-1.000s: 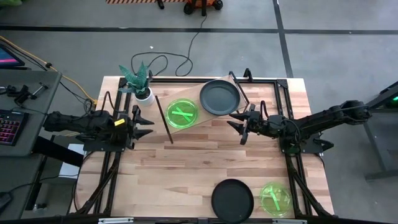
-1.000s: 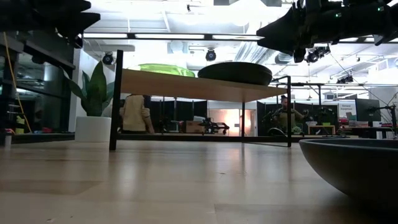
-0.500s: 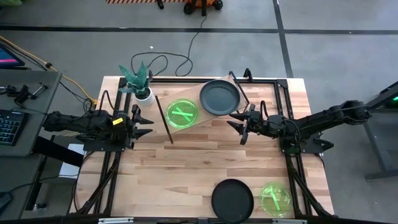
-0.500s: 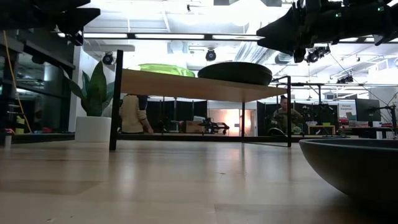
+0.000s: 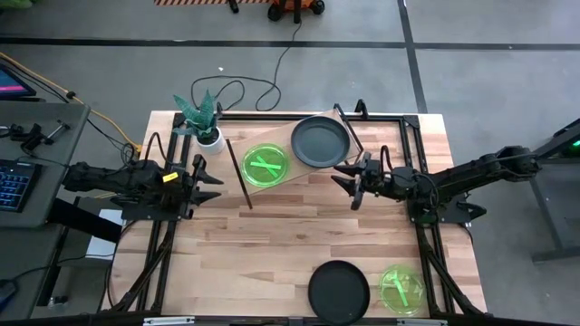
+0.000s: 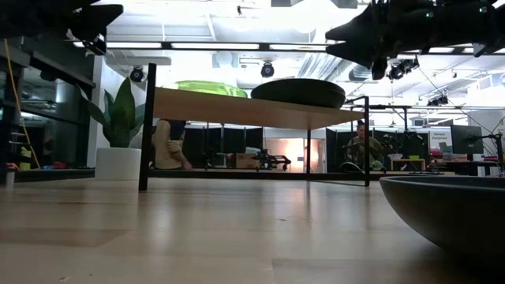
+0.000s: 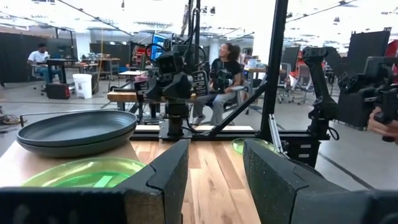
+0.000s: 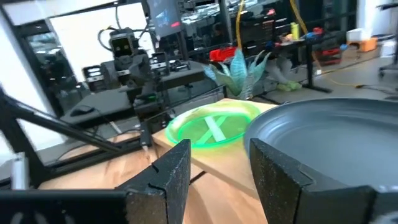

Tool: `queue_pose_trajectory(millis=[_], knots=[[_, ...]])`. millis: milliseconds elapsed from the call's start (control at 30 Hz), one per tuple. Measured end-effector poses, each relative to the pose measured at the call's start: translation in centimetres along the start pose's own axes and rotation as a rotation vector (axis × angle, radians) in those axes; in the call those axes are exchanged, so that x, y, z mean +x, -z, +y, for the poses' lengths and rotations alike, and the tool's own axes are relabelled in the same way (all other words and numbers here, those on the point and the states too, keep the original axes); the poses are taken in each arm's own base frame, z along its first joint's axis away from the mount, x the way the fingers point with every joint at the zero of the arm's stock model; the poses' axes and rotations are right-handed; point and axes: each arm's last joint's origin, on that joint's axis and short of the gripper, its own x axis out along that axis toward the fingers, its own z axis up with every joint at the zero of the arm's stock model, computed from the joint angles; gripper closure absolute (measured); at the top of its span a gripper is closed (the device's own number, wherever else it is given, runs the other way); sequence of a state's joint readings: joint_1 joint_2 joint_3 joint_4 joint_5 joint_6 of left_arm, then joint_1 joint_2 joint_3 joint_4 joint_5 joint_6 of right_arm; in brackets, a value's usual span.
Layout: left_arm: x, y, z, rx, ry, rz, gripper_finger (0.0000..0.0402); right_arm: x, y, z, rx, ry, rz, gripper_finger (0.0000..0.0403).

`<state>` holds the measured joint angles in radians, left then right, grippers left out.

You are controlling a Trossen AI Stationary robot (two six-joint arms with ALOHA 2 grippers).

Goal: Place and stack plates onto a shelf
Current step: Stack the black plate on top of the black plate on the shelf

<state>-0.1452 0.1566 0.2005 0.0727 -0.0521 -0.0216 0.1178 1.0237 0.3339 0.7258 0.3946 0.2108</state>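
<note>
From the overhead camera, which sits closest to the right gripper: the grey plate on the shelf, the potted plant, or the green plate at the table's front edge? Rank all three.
Measured from the right gripper:
1. Grey plate, on the shelf right beside the gripper.
2. Front green plate, at the table's near right corner.
3. Potted plant, off the shelf's far left end.

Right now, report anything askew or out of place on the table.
The shelf sits skewed to the tabletop's edges. On it a green plate and grey plate lie flat. Nothing spilled or damaged.
</note>
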Motion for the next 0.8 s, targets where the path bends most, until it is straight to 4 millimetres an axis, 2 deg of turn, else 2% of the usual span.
queue_pose_trajectory(millis=[800], knots=[[0.0,0.02,0.02,-0.011,-0.007,0.001,0.0259,0.0,0.03,0.08,-0.021,-0.027,0.007,0.0253]])
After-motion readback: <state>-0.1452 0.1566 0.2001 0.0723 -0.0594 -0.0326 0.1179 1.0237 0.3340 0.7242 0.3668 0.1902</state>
